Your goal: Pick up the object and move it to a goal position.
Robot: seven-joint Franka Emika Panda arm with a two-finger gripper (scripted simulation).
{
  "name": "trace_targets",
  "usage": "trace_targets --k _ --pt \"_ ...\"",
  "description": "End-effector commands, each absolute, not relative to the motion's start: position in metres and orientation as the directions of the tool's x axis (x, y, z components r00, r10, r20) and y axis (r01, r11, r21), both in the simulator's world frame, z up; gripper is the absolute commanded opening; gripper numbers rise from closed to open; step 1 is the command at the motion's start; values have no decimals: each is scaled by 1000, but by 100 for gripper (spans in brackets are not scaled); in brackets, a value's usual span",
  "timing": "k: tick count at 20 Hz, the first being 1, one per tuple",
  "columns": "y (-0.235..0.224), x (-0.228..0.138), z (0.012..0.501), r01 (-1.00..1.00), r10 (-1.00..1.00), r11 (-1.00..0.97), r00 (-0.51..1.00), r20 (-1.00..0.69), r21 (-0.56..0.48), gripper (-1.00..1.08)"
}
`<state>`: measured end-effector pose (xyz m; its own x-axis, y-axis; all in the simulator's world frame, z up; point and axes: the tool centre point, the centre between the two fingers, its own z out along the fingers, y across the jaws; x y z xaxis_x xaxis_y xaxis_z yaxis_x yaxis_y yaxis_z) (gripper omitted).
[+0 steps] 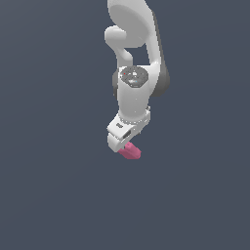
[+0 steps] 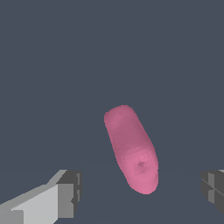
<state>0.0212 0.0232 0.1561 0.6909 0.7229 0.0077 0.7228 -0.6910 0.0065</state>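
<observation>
The white arm (image 1: 134, 58) hangs over a plain dark floor (image 1: 49, 195), its gripper (image 2: 140, 192) spread wide, fingers (image 2: 65, 192) clear of the object (image 2: 131, 148): a small pink, faceted oblong lump lying between and below them.

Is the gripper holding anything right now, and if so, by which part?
Nothing is held. In the wrist view the gripper has its jaws wide apart, with the pink object lying between them, touched by neither.
</observation>
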Motion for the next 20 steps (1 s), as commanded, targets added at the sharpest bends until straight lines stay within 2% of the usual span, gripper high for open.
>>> trace_targets --k 1,11,20 --pt "22 22 154 769 769 -639 639 5 6 100" --pt "18 25 146 889 889 -458 458 1 2 100" --pt "17 26 143 923 923 -386 386 0 0 100"
